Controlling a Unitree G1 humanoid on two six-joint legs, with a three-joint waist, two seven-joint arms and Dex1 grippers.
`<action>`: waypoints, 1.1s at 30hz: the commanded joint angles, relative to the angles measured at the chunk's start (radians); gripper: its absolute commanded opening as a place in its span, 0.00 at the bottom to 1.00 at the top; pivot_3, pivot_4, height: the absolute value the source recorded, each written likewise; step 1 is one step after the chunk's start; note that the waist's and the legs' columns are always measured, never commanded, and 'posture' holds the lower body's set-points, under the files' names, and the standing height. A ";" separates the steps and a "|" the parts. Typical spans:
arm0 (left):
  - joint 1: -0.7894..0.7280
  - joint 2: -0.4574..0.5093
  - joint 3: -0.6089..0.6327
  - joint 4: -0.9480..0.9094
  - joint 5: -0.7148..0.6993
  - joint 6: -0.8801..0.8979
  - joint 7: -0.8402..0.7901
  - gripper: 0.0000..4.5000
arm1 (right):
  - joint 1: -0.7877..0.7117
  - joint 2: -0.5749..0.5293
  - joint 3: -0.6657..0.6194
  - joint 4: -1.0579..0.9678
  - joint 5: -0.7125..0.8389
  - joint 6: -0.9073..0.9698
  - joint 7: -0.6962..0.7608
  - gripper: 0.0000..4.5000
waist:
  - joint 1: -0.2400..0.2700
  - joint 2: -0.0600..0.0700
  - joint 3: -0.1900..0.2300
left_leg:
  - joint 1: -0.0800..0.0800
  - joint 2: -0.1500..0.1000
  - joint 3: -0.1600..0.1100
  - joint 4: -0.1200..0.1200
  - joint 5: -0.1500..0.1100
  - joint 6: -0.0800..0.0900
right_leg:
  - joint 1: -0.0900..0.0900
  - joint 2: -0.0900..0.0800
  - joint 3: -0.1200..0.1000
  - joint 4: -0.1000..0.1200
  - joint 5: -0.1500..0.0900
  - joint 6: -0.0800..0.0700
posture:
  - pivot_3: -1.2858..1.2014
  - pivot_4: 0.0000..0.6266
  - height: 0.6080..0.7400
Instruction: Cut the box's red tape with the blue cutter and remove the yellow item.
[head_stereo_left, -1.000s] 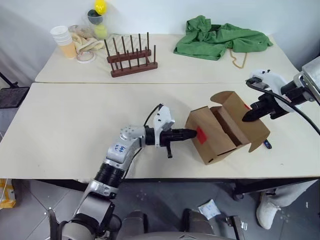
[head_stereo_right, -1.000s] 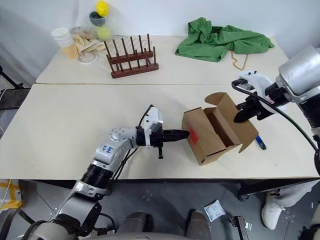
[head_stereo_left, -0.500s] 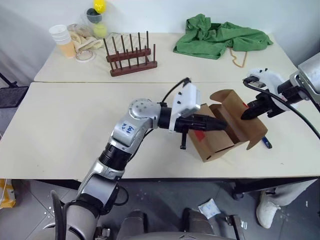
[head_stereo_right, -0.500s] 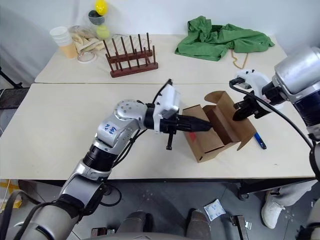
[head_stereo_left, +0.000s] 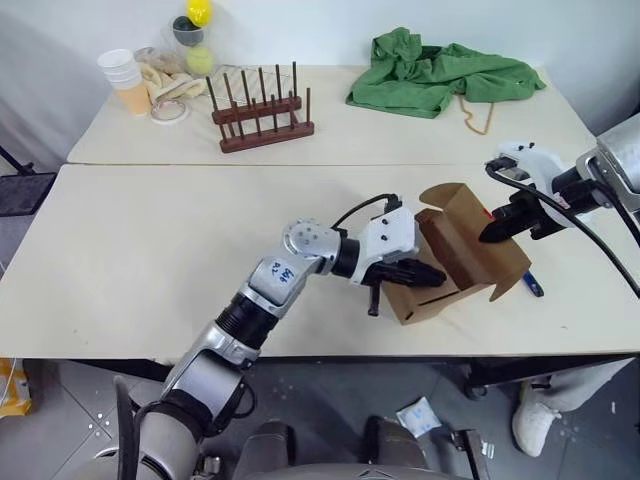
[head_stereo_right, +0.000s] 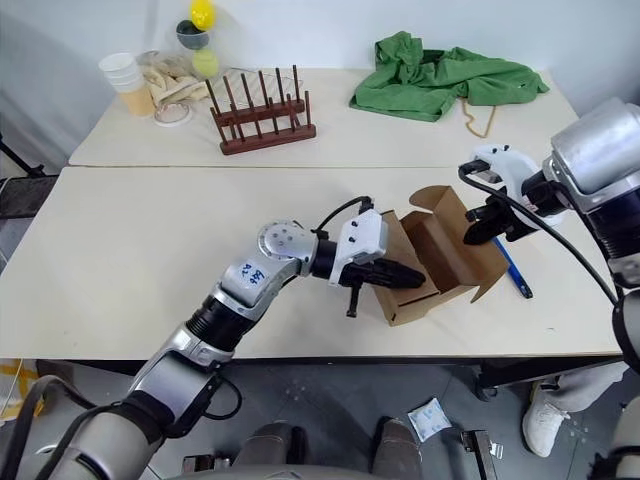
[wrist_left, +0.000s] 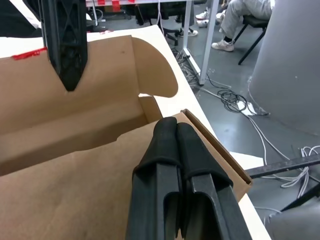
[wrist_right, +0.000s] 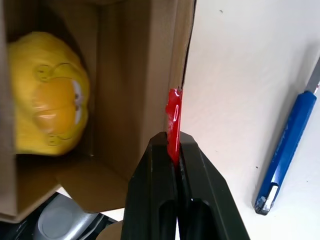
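With the box (head_stereo_left: 455, 250) already open at centre right of the head view, its flaps are being held apart, I'd say to clear a path to the toy. The right gripper (wrist_right: 173, 150) is clamped on the rim of the far flap, right where the red tape (wrist_right: 173, 120) remnant sticks up; the tape strip sits between its fingers. My read is it's pinning that flap back.

The left gripper (wrist_left: 175, 137) has its fingers pressed together with nothing in them, and lies on the near flap, pushing it down and outward. The closed tips work as a wedge, not a grasp.

The yellow item (wrist_right: 42, 97) is still inside the box, lying at the bottom against one wall, upper left of the right wrist view. It has an orange patch with outlined shapes on it, like a cartoon face; no lettering on it that I can read.

The cutter (wrist_right: 287, 150) lies loose on the table (head_stereo_left: 150, 240) just beside the box, right side of that view, not touched by either gripper. Cutting looks done; extraction is what's left. One hand will have to let go of its flap to reach in.

Writing: a blue handwritten mark on the left forearm, too small to read. The box carries no print that I can see.
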 joint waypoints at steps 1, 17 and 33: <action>0.049 0.066 -0.021 -0.033 0.032 0.064 -0.009 0.00 | 0.001 -0.031 -0.034 -0.005 0.000 -0.008 0.001 0.01 | 0.000 0.000 0.000 | 0.000 0.000 0.000 0.000 0.000 0.000 | 0.000 0.000 0.000 0.001 0.000 0.000 | 0.52 0.24 1.00; 0.180 0.189 0.046 -0.186 -0.007 0.195 0.052 0.00 | 0.018 -0.134 0.009 -0.108 0.039 0.027 0.067 0.01 | 0.005 0.000 -0.001 | 0.001 0.000 0.000 0.004 0.000 0.000 | 0.001 0.000 0.002 0.004 0.000 0.000 | 0.52 0.24 1.00; 0.257 0.227 0.085 -0.306 -0.033 0.310 0.132 0.00 | 0.175 -0.047 -0.110 -0.179 0.076 0.059 -0.056 0.01 | 0.005 0.000 -0.001 | 0.002 0.000 0.000 0.005 0.000 0.000 | 0.001 0.000 0.002 0.005 0.000 0.000 | 0.52 0.24 1.00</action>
